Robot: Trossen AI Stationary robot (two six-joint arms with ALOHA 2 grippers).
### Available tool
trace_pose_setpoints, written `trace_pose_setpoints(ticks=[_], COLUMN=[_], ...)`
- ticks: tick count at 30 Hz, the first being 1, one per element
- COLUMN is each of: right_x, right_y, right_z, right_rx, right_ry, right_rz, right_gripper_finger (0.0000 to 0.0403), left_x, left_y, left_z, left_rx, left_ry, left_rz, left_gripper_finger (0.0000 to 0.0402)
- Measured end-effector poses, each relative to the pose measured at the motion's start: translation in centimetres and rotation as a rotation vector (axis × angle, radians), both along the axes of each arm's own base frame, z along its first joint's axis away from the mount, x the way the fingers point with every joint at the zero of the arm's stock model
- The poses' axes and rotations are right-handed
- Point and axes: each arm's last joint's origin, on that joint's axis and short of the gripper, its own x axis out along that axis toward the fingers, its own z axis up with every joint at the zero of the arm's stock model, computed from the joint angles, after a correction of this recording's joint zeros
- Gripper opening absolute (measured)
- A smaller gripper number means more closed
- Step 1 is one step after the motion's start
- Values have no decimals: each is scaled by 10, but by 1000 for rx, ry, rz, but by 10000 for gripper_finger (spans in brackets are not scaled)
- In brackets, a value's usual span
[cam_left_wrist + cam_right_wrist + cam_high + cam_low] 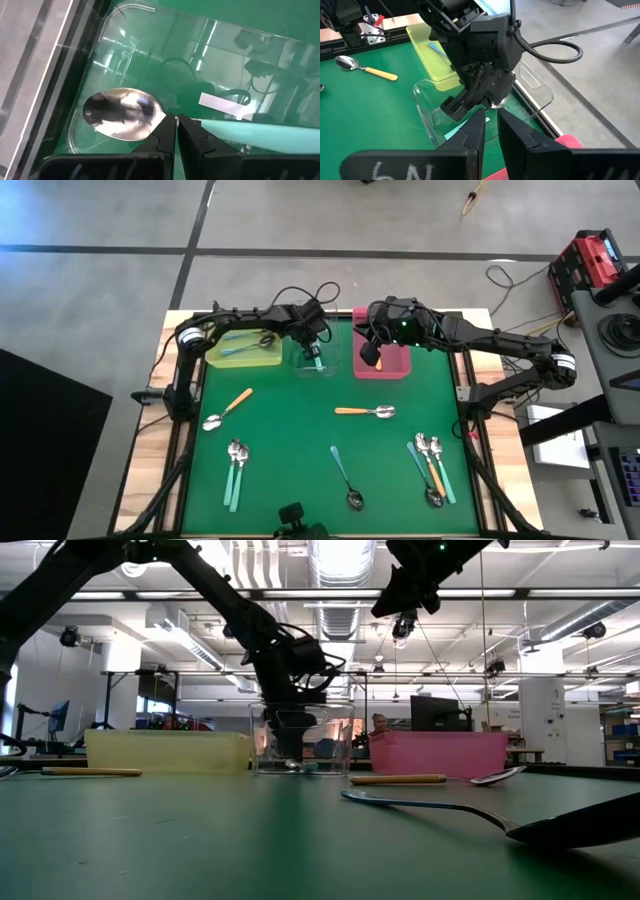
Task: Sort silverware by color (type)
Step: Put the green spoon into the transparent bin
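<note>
Where clear bin [312, 358] glares, teal spoon [125, 114] blurs

bright, even light falls from long ceiling tube lamps [340, 558] seen in the low view. shadows on the green table mat [300, 440] are faint. glare streaks the clear plastic bin [165, 65], and a shiny silver spoon bowl [122, 113] mirrors the lamps. the nearest spoon [500, 822] is blurred.
</note>
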Motion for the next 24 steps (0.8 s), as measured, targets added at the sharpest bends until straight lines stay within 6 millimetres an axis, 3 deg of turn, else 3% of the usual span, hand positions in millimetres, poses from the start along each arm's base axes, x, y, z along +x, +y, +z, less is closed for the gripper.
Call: trace_pose_setpoints(ticks=[24], right_x=[0], right_y=[0], right_z=[0], right_rx=[4], right_ry=[-2], right_rz=[-3], right_gripper_finger=[43], left_x=[10], left_y=[1], left_z=[6], left_rx=[-29], left_ry=[-157], left_rz=[-24], left_gripper_finger=[0])
